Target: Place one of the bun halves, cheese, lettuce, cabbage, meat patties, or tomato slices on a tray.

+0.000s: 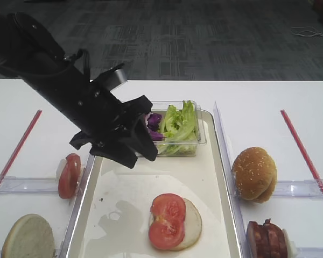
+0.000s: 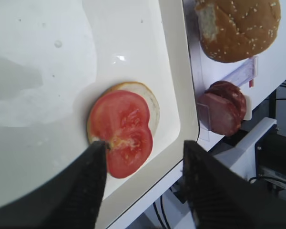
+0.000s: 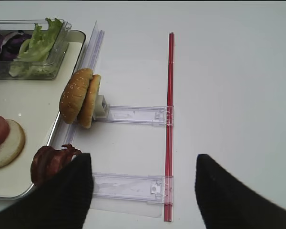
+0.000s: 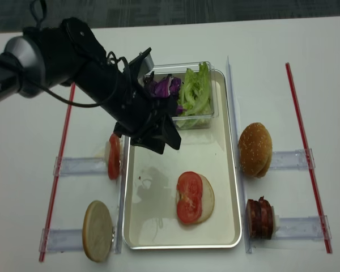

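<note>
Tray (image 4: 137, 224): long cream-white pan with shiny rim, centre of the table; near end holds one flat bun half (image 4: 205, 199) with tomato slices (image 4: 189, 196) lying on its pale face; the remaining floor is bare with wet smears.
Clear tub (image 1: 199, 133): sits at the tray's far end; lettuce (image 1: 180, 122) fills its right side, cabbage (image 1: 154, 121) its left.
Left racks: narrow clear rack (image 1: 21, 185) carries upright tomato slices (image 1: 69, 175) just outside the tray's left rim; a flat bun half (image 4: 97, 230) stands on edge in the nearer rack.
Right racks: sesame bun halves (image 1: 254, 173) stand on edge in one rack; meat patties (image 4: 260, 217) stand packed together in the nearer rack (image 3: 133, 187).
Left gripper (image 4: 157, 136): hangs over the tray's far-left portion, beside the tub; jaws spread wide, nothing between them; in the left wrist view the fingers (image 2: 88, 179) frame the tomato-topped bun from above, apart from it.
Right gripper (image 3: 143, 191): over bare table right of the tray; fingers (image 3: 69, 195) set wide apart, holding nothing.
Red strips (image 1: 306, 153): one along each outer side of the table.
</note>
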